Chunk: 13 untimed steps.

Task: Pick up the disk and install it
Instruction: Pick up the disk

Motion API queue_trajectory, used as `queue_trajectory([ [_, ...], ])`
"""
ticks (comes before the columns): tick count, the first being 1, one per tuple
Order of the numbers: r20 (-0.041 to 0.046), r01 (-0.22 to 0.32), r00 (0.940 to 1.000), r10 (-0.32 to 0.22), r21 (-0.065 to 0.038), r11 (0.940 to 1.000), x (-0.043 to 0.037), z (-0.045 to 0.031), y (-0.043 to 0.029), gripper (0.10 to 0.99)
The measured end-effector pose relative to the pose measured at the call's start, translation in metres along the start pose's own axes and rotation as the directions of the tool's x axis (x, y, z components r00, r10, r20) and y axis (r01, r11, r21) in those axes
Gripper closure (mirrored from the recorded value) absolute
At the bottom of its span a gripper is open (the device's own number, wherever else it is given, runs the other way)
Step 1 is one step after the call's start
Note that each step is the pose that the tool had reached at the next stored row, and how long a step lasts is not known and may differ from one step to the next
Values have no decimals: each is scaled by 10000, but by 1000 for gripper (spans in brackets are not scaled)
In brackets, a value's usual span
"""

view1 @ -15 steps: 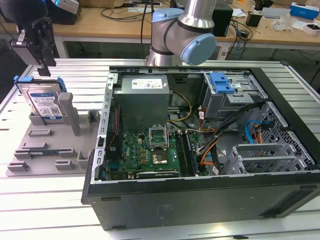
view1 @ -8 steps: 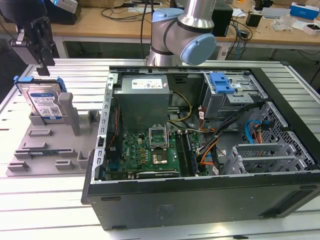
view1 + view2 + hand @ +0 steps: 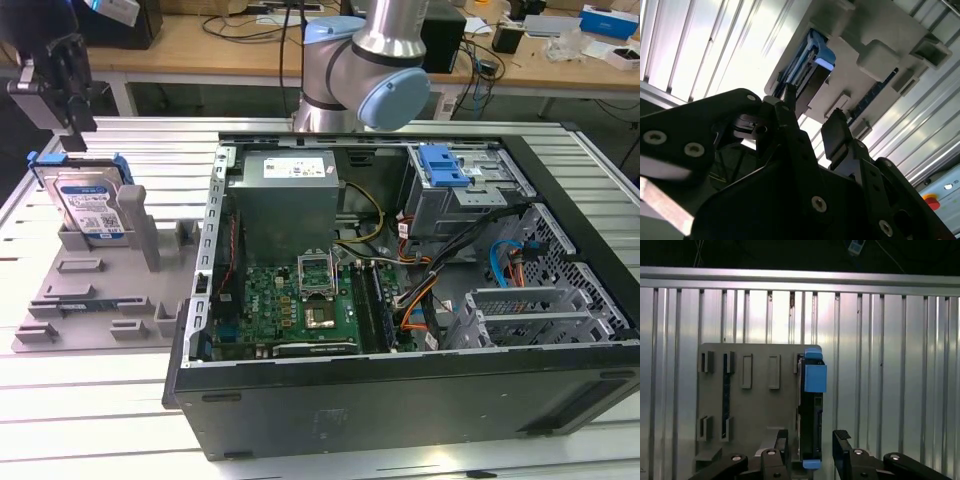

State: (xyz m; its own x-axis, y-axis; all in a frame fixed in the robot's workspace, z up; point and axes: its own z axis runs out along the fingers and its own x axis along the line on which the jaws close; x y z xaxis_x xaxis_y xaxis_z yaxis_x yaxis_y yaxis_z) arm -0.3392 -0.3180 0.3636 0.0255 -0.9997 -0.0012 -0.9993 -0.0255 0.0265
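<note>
Zero steps complete. Disk (image 3: 90, 205) stands upright in the grey holder (image 3: 90, 310) at the exterior view's left, outside the computer case (image 3: 400, 400). My claw (image 3: 812, 434) hangs above it, fingers apart, gripping nothing.

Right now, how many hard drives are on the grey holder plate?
1. The disk stands upright in a slot of the grey holder plate, at the exterior view's left, beneath the open gripper.
</note>
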Motion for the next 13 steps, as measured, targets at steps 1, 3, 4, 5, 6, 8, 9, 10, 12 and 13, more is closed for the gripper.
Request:
queue_trajectory([
  [1, 0, 0, 10000, 0, 1, 10000, -11, 4, 24, 604],
  [3, -1, 1, 10000, -1, 0, 10000, -34, 8, 69, 604],
  [4, 0, 2, 10000, -2, -1, 10000, -51, 13, 112, 604],
  [5, 0, 2, 10000, -2, 0, 10000, -59, 17, 145, 604],
  [6, 0, 6, 10000, -6, 1, 10000, -65, 21, 177, 604],
  [8, -1, 25, 10000, -25, 0, 10000, -81, 33, 270, 604],
  [9, -1, 31, 10000, -31, 1, 10000, -84, 40, 300, 604],
  [10, -1, 32, 10000, -32, 2, 10000, -84, 44, 305, 604],
  [12, -5, 34, 10000, -34, 0, 10000, -84, 52, 308, 604],
  [13, -5, 33, 10000, -33, 0, 10000, -84, 58, 310, 604],
])
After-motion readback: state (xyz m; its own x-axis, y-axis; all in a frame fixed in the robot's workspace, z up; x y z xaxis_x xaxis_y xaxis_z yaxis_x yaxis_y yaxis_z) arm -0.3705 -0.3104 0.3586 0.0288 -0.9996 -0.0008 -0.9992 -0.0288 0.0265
